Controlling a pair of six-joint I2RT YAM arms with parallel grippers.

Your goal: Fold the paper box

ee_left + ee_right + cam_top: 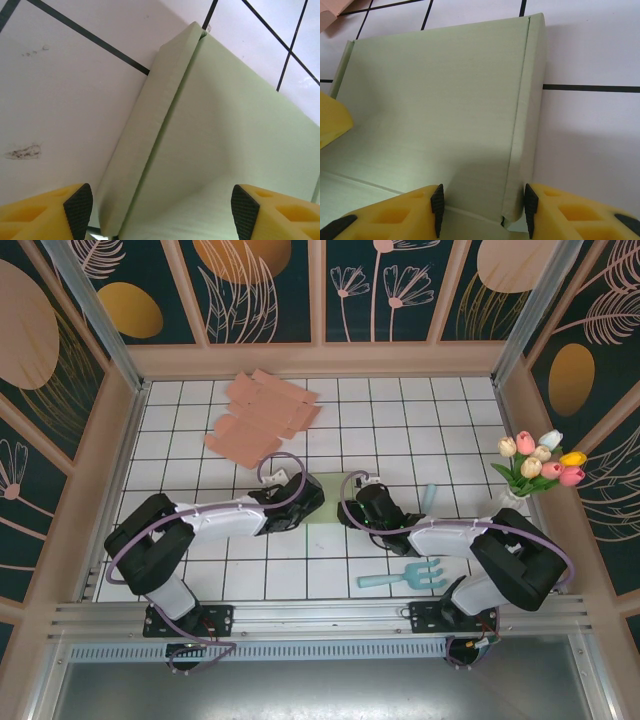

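Observation:
The pale green paper box (pixel 326 510) lies flat on the tiled table between my two grippers. In the left wrist view its main panel (pixel 235 140) fills the right side, and a narrow side flap (pixel 150 125) is folded up along its left edge. My left gripper (pixel 162 215) hangs open and wide over that flap and panel. In the right wrist view the box (pixel 435 95) has a raised side flap (pixel 527 110) on its right. My right gripper (pixel 483 209) stands open astride that flap, the right pad close against its outer face. A yellow left finger (pixel 332 120) shows at the box's far side.
A pile of flat pink cardboard blanks (pixel 262 418) lies at the back left. A vase of tulips (pixel 538 465) stands at the right wall. A turquoise toy rake (pixel 405 577) lies near the right arm's base, and a small turquoise piece (pixel 428 497) lies beyond it.

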